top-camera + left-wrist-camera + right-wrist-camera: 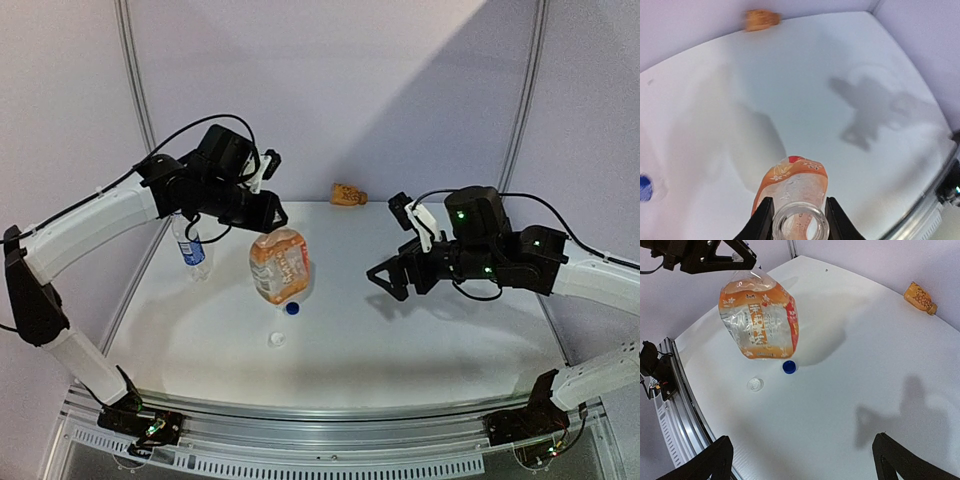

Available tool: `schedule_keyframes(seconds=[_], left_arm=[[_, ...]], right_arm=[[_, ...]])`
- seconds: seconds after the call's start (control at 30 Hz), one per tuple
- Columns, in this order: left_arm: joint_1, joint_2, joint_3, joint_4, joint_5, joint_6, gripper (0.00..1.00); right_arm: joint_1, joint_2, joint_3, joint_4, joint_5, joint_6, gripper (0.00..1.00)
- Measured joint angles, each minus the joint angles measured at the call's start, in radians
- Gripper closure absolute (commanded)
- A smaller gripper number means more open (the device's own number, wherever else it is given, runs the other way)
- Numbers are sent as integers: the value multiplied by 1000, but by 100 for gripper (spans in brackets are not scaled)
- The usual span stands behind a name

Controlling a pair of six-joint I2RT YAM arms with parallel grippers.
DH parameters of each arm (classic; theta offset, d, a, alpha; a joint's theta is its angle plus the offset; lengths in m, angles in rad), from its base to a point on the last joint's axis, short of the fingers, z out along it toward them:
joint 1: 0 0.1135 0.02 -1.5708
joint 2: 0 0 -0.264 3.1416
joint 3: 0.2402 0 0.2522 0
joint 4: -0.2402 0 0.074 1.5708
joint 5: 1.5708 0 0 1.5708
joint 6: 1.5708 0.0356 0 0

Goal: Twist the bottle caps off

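**Late stage of cap removal.** The left pincer point(267, 212) is clenched on the neck of the orange bottle point(278, 265), which hangs tilted below it. In the left wrist view the bottle's mouth is open and capless between the fingers point(761, 222). Both caps lie loose on the counter point(430, 340). The blue cap point(789, 367) is just beside the orange bottle's lower end, and the white cap point(755, 384) is near it toward the near edge, the two not touching. The water bottle point(190, 245) stands upright at the left of the counter. Its top is hidden behind the left arm, so that it is uncapped is inferred from the two loose caps, not seen. The right pincer point(388, 278) is released, jaws wide and grasping nothing, and hovers well apart from both bottles. Unscrewing appears complete; probably all that is left is to set the orange bottle down and let go. Its base is clear of the counter. A small orange object point(349, 194) lies at the far edge, uninvolved.
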Motion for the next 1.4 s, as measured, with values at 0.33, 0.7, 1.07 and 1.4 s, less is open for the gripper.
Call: schedule_keyframes(seconds=[0.33, 0.7, 1.07, 1.4], left_arm=[[89, -54, -204, 48, -291, -130, 100], [164, -51, -328, 209, -417, -163, 100], [165, -41, -391, 264, -470, -203, 94], [165, -68, -427, 276, -480, -254, 59]], right_arm=[[0, -1, -12, 0, 42, 40, 1], [0, -1, -16, 6, 42, 74, 1], [0, -1, -36, 8, 42, 97, 1], [0, -1, -36, 13, 41, 96, 1]])
